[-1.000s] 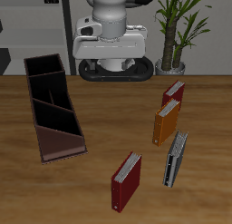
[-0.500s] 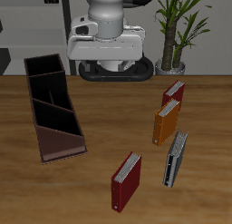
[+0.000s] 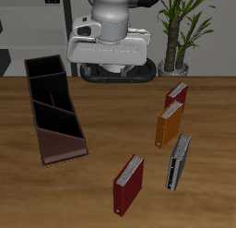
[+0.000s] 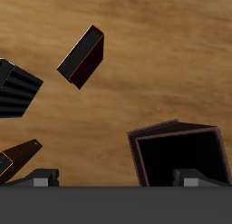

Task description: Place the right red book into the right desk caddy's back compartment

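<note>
1 caddy is in sight, the right desk caddy [image 3: 55, 110], with its back compartment [image 3: 44, 68] at the end nearest the robot's base. The right red book [image 3: 129, 183] stands upright near the table's front edge, its long axis running roughly front to back with a slight slant. It is well apart from the gripper [image 4: 116, 180], which hangs high near the base with its fingers spread wide and nothing held. 4 books counted: this maroon 1, 1 dark grey book [image 3: 179, 162], 1 orange book [image 3: 168, 124] and 1 brighter red book [image 3: 177, 93].
</note>
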Motion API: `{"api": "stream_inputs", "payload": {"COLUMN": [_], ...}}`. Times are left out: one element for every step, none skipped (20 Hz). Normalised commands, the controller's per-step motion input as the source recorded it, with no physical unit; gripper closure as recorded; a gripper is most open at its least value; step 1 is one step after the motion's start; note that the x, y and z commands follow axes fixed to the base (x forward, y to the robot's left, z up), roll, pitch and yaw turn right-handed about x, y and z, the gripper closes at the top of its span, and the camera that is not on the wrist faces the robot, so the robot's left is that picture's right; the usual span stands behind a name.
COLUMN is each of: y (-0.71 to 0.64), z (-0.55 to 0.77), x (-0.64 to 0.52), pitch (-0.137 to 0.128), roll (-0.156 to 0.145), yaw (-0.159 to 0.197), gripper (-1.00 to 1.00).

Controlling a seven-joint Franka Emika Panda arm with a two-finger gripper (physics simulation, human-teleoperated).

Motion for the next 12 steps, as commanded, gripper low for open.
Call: {"api": "stream_inputs", "payload": {"y": [-0.02, -0.08, -0.02, 0.01, -0.12, 0.10, -0.07, 0.04, 0.14, 0.21, -0.06, 0.55], "z": [0.18, 0.10, 0.15, 0.23, 0.16, 0.11, -0.01, 0.09, 0.03, 0.02, 0.01, 0.02], "x": [0.25, 0.25, 0.26, 0.27, 0.25, 0.18, 0.05, 0.19, 0.13, 0.13, 0.02, 0.19], "pitch": [-0.037, -0.005, 0.024, -0.033, -0.044, -0.016, 0.000, 0.004, -0.002, 0.030, 0.000, -0.019], "roll": [-0.015, -0.009, 0.025, -0.041, -0.043, -0.020, 0.000, -0.032, -0.015, -0.002, 0.000, 0.004], "yaw": [0.040, 0.017, 0.040, -0.004, 0.018, -0.062, 0.000, -0.019, -0.027, -0.044, 0.000, -0.008], "gripper": [-1.00, -1.00, -1.00, -1.00, -1.00, -1.00, -1.00, -1.00, -1.00, -1.00, -1.00, -1.00]}}
